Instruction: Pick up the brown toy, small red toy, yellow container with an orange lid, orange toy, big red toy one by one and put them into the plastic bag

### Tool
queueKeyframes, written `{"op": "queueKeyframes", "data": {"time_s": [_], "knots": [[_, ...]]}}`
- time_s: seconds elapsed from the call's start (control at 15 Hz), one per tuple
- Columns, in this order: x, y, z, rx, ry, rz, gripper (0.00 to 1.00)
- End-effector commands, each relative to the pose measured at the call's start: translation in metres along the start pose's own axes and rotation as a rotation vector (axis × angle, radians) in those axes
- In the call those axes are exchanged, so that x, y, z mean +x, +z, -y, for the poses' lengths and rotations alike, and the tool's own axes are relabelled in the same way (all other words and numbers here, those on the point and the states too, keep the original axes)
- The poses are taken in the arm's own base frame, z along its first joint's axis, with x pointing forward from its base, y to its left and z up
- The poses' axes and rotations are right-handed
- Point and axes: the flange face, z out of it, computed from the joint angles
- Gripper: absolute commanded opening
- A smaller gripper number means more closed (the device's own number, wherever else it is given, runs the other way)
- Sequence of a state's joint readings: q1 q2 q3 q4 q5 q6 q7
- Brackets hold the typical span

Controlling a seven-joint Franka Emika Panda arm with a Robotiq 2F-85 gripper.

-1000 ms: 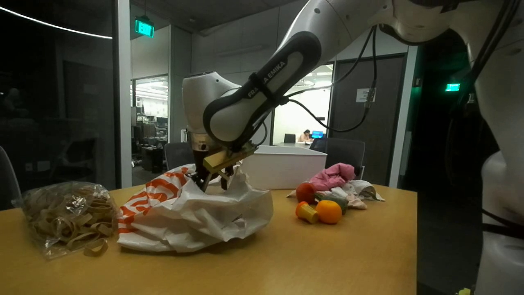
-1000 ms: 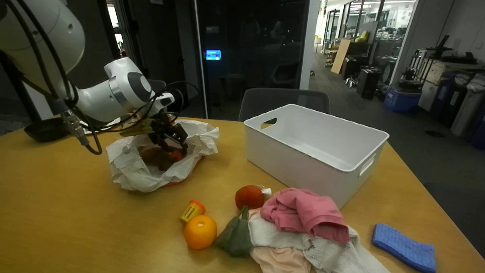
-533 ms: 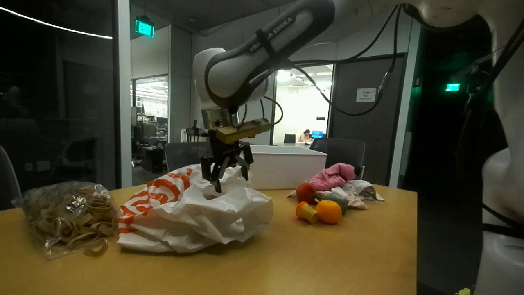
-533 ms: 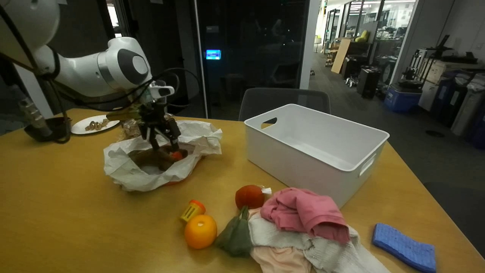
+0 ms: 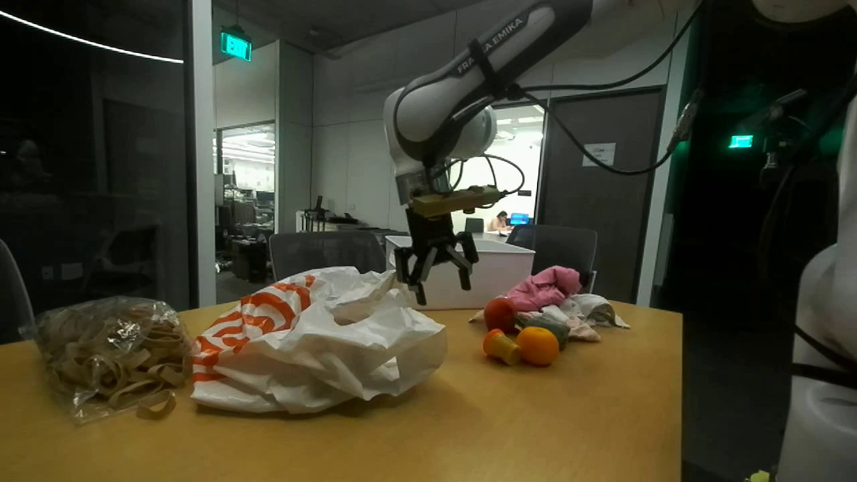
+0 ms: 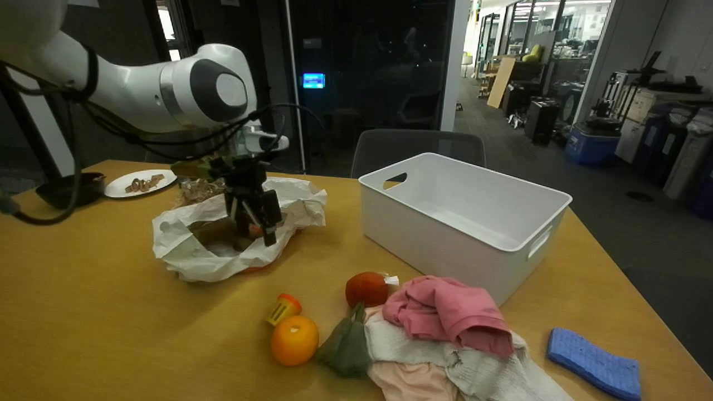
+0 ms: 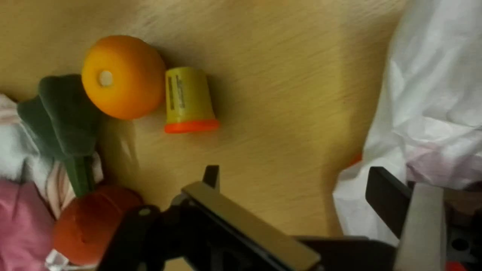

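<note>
My tool point(image 5: 442, 290) is spread wide, nothing in it. Next is probably the yellow container point(image 7: 188, 96), on its side on the desk point(image 7: 278, 109), right beside the orange toy point(image 7: 124, 79). I'd twist and pinch orange lid point(image 7: 192, 126) to base, so I don't knock its neighbour.

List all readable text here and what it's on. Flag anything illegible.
"EXIT": hanging green sign
"FRA...A EMIKA": arm's black panel, middle letters under a strap
Too small or blurred: smaller green sign, door paper, label on the yellow container, blue lit screen
</note>
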State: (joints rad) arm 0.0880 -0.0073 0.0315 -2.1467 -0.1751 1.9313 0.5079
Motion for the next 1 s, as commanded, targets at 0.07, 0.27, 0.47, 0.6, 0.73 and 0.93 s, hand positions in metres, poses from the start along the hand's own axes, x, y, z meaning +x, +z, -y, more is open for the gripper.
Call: {"op": "queueKeyframes", "data": {"time_s": [0.07,0.27,0.47,0.6,0.73,0.93], "knots": [[-0.016,0.048,-0.05,0.047,0.147,0.1,1.0],[-0.015,0.078,-0.061,0.049,0.172,0.101,1.0],[-0.01,0.095,-0.067,0.051,0.185,0.059,1.0],[-0.008,0.104,-0.072,0.049,0.196,0.037,1.0],[-0.006,0.112,-0.076,0.039,0.203,0.032,1.0],[-0.006,0.117,-0.079,0.031,0.209,0.028,0.65]]}}
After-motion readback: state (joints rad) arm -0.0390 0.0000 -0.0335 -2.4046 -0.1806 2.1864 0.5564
